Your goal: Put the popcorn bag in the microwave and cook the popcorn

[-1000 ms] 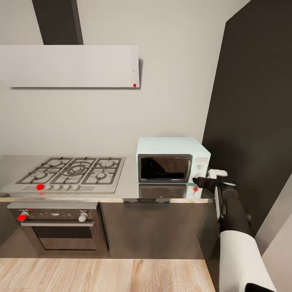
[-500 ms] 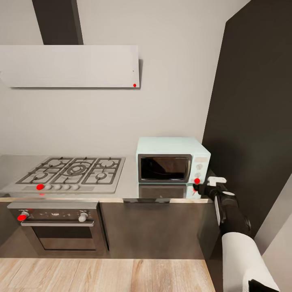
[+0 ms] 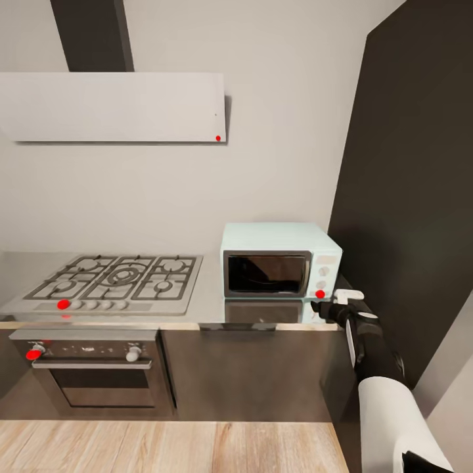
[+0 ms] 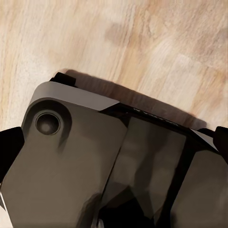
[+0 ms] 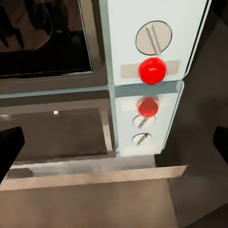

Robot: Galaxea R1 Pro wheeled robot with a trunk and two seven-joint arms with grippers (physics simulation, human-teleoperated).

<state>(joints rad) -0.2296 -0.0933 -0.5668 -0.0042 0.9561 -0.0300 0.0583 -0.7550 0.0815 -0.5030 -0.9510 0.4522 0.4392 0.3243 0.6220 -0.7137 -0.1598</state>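
At the far left of the kitchen, a steel gas hob (image 3: 115, 281) is set into the countertop (image 3: 210, 299), with a built-in oven (image 3: 92, 371) below it and a pale hood (image 3: 113, 107) on the wall above. Light wood floor (image 3: 164, 447) runs along the near edge.

To the right, the microwave (image 3: 281, 259) stands on the countertop near the dark tall panel (image 3: 414, 197), its dark glass door shut. Its side panel carries a dial (image 5: 153, 38) and a red dot (image 5: 152, 71), both mirrored in the glossy slab beneath.

The right gripper (image 3: 326, 306) hangs just in front of the microwave's lower right corner, near the red dot but not touching it. In the right wrist view its dark fingertips (image 5: 10, 142) sit at opposite edges, spread wide with nothing between them.

The left gripper (image 4: 114, 137) points down at the floor over the robot's grey base (image 4: 71, 166); its fingertips likewise stand far apart and hold nothing.
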